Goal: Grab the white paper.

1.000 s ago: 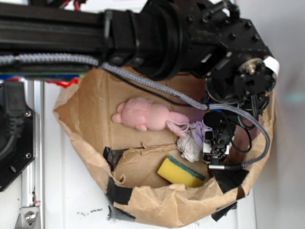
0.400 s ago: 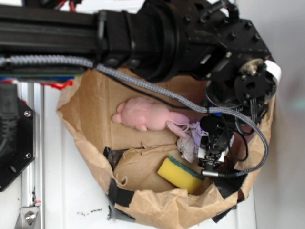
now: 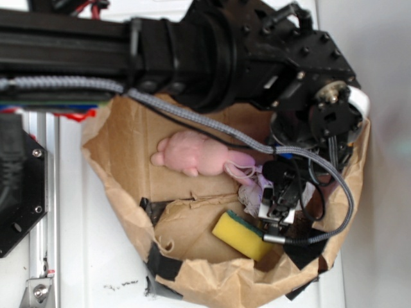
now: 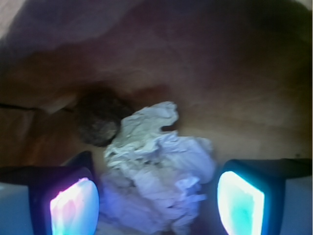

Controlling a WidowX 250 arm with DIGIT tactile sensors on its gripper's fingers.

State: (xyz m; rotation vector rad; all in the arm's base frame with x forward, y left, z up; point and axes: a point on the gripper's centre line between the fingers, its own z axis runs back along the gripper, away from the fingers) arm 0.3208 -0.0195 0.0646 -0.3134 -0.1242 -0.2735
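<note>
A: Start with the brown paper bag (image 3: 122, 160). What sits inside it?

B: Its walls ring everything. The black robot arm (image 3: 212, 51) reaches over its upper rim and down into its right side. The pink plush bunny (image 3: 196, 154) lies near the bag's middle, and the yellow sponge (image 3: 241, 236) rests toward the lower wall.

A: And the white paper (image 4: 156, 176)?

B: On the bag's floor, between the bunny and the sponge, just right of the bunny's ears. In the exterior view it (image 3: 252, 196) is partly hidden by the tool (image 3: 277, 206).

A: How does the tool stand?

B: Spread open. In the wrist view the tool (image 4: 159, 200) has one finger on each side of the crumpled paper, which fills the gap between them. Whether the pads (image 4: 76, 208) touch it, I cannot tell.
</note>
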